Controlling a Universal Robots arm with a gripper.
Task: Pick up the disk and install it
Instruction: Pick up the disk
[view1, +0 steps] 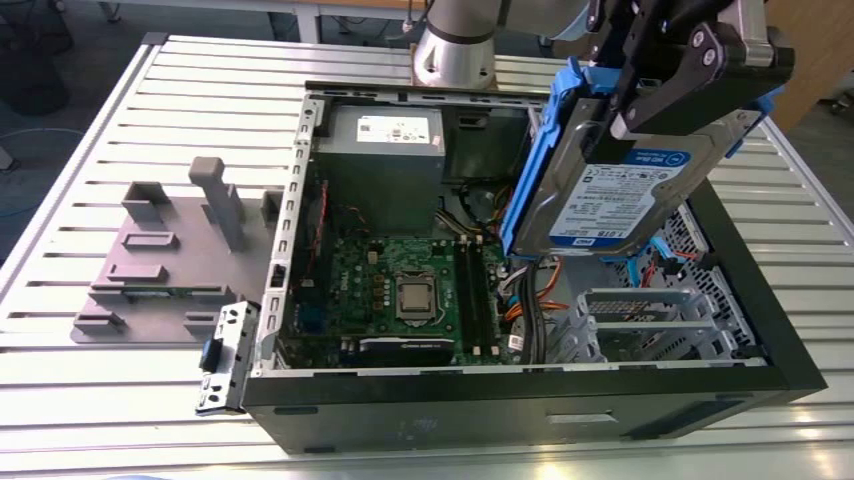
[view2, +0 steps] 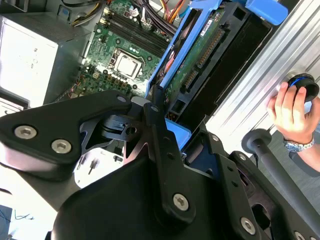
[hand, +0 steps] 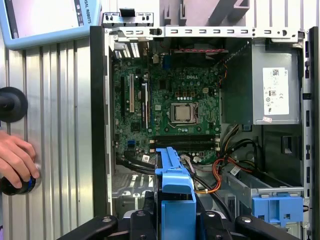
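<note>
gripper (view1: 625, 118): clamped on the disk (view1: 617, 195), held tilted over the case (view1: 534, 388)
why: likely angling for the drive cage (view1: 641, 315)

disk (view1: 627, 190) hangs over open-topped drive cage (view1: 641, 320) | cables (view1: 530, 290) crowd beside | person's hand (hand: 17, 160) outside case (view1: 507, 400)

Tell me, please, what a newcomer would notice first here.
The black gripper holds the flat silver-grey metal disk, blue-railed and tilted, above the open black computer case in the exterior view. A green motherboard lies inside it. In the first wrist view, a person's hand rests on a dark round knob beside the case.
</note>
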